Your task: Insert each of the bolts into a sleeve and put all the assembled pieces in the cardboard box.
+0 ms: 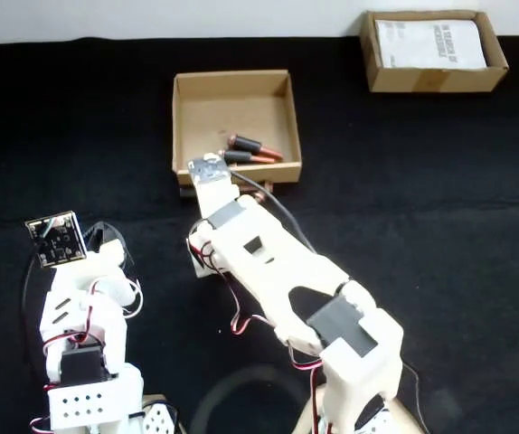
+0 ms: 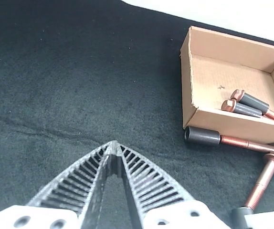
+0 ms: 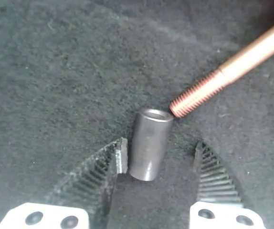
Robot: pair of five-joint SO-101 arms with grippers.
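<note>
Two bolts pushed into dark sleeves (image 1: 252,149) (image 2: 249,102) lie inside the open cardboard box (image 1: 187,127) (image 2: 208,112). On the black mat just outside its front wall lies a third sleeve with a copper bolt end to end with it (image 2: 208,137). Beside that, a loose copper bolt (image 2: 263,179) (image 3: 225,76) points its threaded end at the mouth of a loose dark sleeve (image 3: 150,143). My right gripper (image 3: 158,152) is open, a finger on either side of this sleeve. My left gripper (image 2: 114,143) is shut and holds nothing, over bare mat well away from the box.
A second cardboard box (image 1: 433,80) holding a printed sheet sits at the far right by the table's back edge. The right arm (image 1: 278,262) stretches diagonally across the middle of the mat; the left arm (image 1: 83,316) stays near the front left.
</note>
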